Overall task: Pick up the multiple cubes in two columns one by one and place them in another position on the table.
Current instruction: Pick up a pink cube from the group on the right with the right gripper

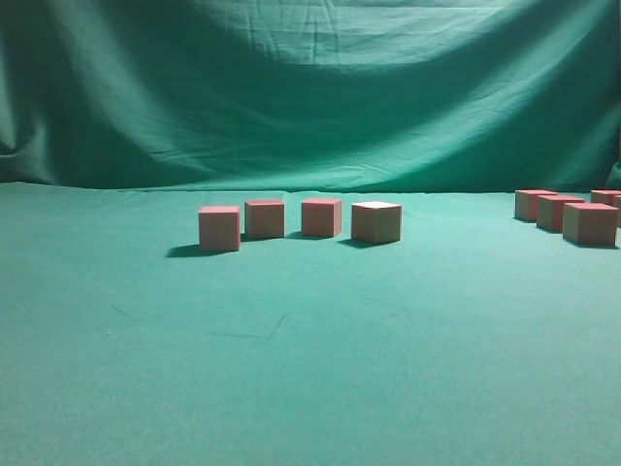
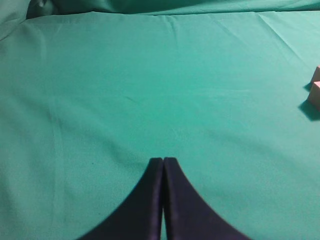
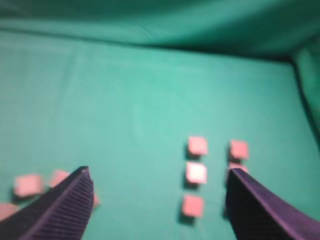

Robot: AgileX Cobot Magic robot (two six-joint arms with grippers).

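From the exterior view I see the green surface (image 1: pixel 291 369) running wide and bare across the lower frame, its far edge meeting the draped backdrop (image 1: pixel 310 87) at about mid-height. A row of four cubes (image 1: pixel 301 221) sits left of centre, running left to right, each one apart from its neighbour, the rightmost showing a pale top. A second cluster of cubes (image 1: pixel 572 216) crowds the right edge of the frame, partly cut off. Between the two groups lies a broad empty stretch.

In the left wrist view, the left gripper (image 2: pixel 163 160) has its fingers pressed together at bottom centre, above bare cloth; two cube corners (image 2: pixel 315 90) peek in at the right edge.

In the blurred right wrist view, the right gripper (image 3: pixel 160 175) has its fingers wide apart, holding nothing. Between them, two columns of cubes (image 3: pixel 215 170) run up the frame, one column partly hidden by the right finger. More cubes (image 3: pixel 37 185) lie at lower left.
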